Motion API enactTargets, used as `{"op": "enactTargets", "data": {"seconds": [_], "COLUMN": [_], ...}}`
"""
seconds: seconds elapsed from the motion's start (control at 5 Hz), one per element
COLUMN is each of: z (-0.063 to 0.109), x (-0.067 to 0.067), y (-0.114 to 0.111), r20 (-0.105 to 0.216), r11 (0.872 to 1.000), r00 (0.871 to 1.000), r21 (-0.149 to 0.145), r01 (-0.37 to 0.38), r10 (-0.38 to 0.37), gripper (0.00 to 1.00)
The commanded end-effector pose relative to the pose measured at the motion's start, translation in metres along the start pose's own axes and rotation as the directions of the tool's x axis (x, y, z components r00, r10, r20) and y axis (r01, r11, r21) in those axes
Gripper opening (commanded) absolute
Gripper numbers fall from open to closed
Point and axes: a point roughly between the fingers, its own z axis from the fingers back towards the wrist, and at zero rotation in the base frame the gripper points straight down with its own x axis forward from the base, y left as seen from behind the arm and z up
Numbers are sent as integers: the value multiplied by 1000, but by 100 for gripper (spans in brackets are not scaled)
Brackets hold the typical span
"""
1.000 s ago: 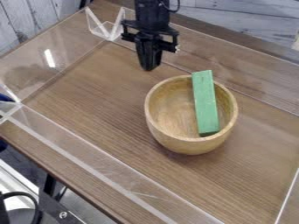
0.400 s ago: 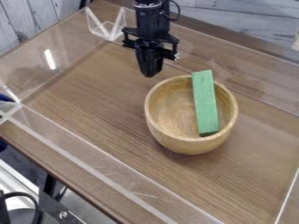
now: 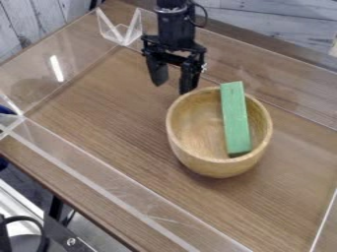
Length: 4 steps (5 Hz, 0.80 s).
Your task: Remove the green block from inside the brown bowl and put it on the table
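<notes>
Green block (image 3: 235,117) leaning inside smooth round wooden bowl (image 3: 211,153); black tool (image 3: 174,82) splayed open beside the rim.

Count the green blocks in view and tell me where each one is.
1. The green block lies inside the brown bowl, leaning against its right-hand wall, one end poking above the far rim. None shows on the table; nothing seems hidden.

Cut off by the top edge: arm (image 3: 174,8) above the fingers (image 3: 158,71). Visible inside the bowl (image 3: 219,148): lower end of green block (image 3: 235,116).
</notes>
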Motion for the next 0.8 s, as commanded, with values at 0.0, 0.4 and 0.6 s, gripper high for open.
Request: {"op": "enactTargets", "data": {"seconds": [0.0,0.4,0.6], "z": [16,15,12], "x": [6,6,7], "y": [-11,-28,-32], "r20": [59,64,59], "r11": [1000,999,999], "r00": [998,997,997], "r21": [12,18,23], "r01": [7,38,47], "r10": [-8,-39,-48], "gripper": [100,100,100]}}
